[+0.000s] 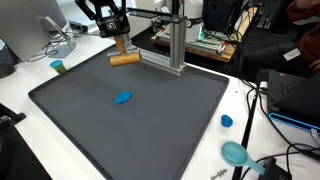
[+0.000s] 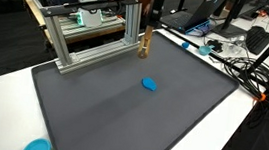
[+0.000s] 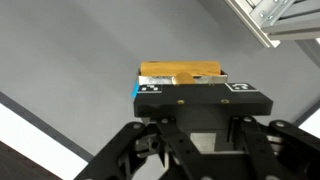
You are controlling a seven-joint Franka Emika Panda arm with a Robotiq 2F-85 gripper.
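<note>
Carrying wooden roller point(image 3: 180, 71) clenched between fingers point(image 3: 240, 88), aloft over grey mat point(image 1: 150, 125) beneath them, aluminium frame point(image 1: 176, 45) just beside. Likely mid-transport; next calling for steady lowering clear of frame.

On my remote feed, I read the roller point(image 3: 180, 71) as pale, smooth wood, the claw point(image 3: 190, 95) as matt black plastic, the mat point(image 1: 150, 125) as dull grey and faintly rough, the frame point(image 1: 176, 45) as brushed metal, and the bench point(image 1: 25, 95) as smooth white.
</note>
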